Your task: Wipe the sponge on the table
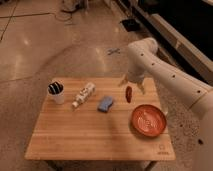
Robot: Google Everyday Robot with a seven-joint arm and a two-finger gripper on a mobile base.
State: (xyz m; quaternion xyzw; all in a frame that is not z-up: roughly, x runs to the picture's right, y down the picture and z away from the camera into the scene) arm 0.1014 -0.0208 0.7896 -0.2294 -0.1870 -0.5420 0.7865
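Lying flat near the middle of the table [95, 135], the blue sponge [105, 103] has nothing touching it. Just beside it, a white bottle [83, 95] lies on its side, with a cup [56, 93] beyond. On the sponge's other side sits a small red object [129, 93], and a bowl [148, 120] stands nearer the corner. The gripper [131, 86] hangs above the red object, fingers spread, holding nothing.

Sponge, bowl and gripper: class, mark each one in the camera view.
sponge [105, 103], camera view, centre of its blue top.
bowl [134, 119], camera view, its left rim.
gripper [131, 86], camera view, midway between its open jaws, beyond the bowl.
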